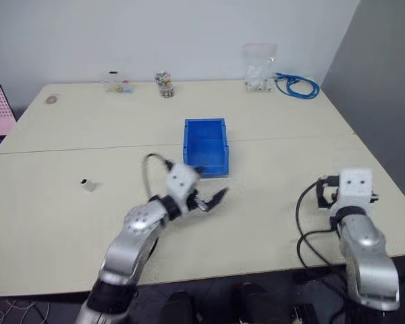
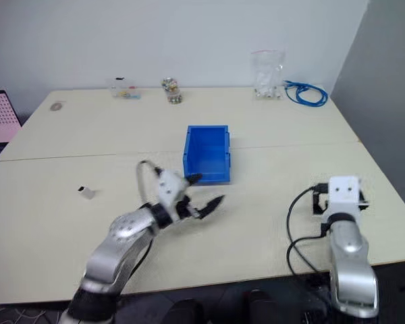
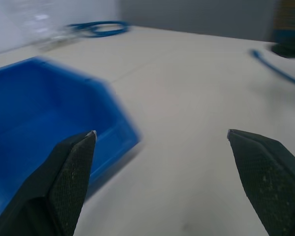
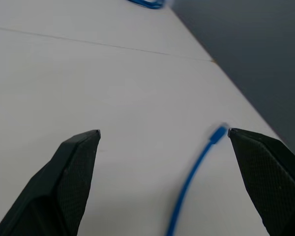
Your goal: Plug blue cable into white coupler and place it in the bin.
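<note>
Holding nothing, the left gripper (image 1: 209, 197) and right gripper (image 4: 162, 135) both stand wide, the blue cable (image 4: 189, 179) lies on the tabletop (image 1: 270, 216), the white coupler (image 1: 88, 184) sits far off, and the bin (image 1: 206, 145) waits empty.

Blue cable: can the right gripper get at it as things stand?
Probably yes. The blue cable lies loose on the bare table between the open fingers of the right gripper, nothing in the way.
</note>
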Tool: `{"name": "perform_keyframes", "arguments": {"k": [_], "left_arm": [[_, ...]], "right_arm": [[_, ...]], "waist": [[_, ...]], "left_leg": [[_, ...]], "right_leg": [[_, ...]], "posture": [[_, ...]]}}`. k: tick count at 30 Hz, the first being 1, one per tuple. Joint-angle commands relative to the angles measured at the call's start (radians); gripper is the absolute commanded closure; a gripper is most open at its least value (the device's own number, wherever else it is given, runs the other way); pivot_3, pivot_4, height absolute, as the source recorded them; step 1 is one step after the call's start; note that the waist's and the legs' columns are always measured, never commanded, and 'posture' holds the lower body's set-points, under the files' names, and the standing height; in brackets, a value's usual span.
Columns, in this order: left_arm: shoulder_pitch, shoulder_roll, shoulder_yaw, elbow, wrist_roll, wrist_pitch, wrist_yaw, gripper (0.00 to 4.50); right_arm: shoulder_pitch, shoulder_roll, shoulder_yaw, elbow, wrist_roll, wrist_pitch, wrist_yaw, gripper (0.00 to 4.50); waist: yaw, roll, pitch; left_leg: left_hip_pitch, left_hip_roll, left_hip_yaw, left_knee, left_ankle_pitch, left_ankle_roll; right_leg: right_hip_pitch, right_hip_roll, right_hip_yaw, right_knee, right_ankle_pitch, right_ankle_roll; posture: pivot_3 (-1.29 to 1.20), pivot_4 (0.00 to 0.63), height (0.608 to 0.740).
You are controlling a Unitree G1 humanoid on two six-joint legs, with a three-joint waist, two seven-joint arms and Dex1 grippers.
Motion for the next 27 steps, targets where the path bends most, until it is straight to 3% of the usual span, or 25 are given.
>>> {"name": "perform_keyframes", "arguments": {"k": [1, 6, 11, 27], "left_arm": [[-0.192, -0.047, -0.058, 0.200, -0.024, -0.085, -0.188, 0.00], [-0.413, -0.111, -0.077, 0.482, -0.001, -0.191, -0.325, 0.00], [-0.504, -0.149, -0.077, 0.646, 0.027, -0.262, -0.378, 0.00], [-0.494, -0.151, -0.056, 0.681, 0.056, -0.285, -0.400, 0.00]], "right_arm": [[-0.120, -0.007, -0.123, 0.101, 0.036, 0.077, -0.043, 0.08], [-0.251, 0.026, -0.190, 0.232, 0.078, 0.136, -0.084, 0.08], [-0.323, 0.052, -0.259, 0.344, 0.116, 0.165, -0.130, 0.08], [-0.301, 0.146, -0.389, 0.326, 0.187, 0.272, -0.228, 0.08]], "waist": [[0.000, 0.001, -0.001], [-0.004, 0.002, -0.001], [-0.003, 0.005, -0.001], [-0.001, 0.005, -0.001]], "left_leg": [[0.000, -0.001, 0.000, -0.001, 0.000, 0.001], [-0.004, 0.001, 0.001, -0.003, 0.000, 0.001], [-0.009, 0.003, 0.006, -0.003, 0.000, 0.001], [-0.011, 0.004, 0.010, -0.002, -0.002, 0.005]], "right_leg": [[0.000, 0.000, 0.000, -0.001, 0.000, 0.000], [-0.004, 0.001, 0.005, 0.000, -0.002, -0.008], [-0.007, 0.000, 0.005, -0.001, -0.002, -0.007], [-0.008, -0.002, 0.002, 0.001, -0.003, -0.004]], "posture": [[0.00, 0.150, 0.740], [0.00, 0.150, 0.740], [0.00, 0.150, 0.740], [0.00, 0.150, 0.740]]}}
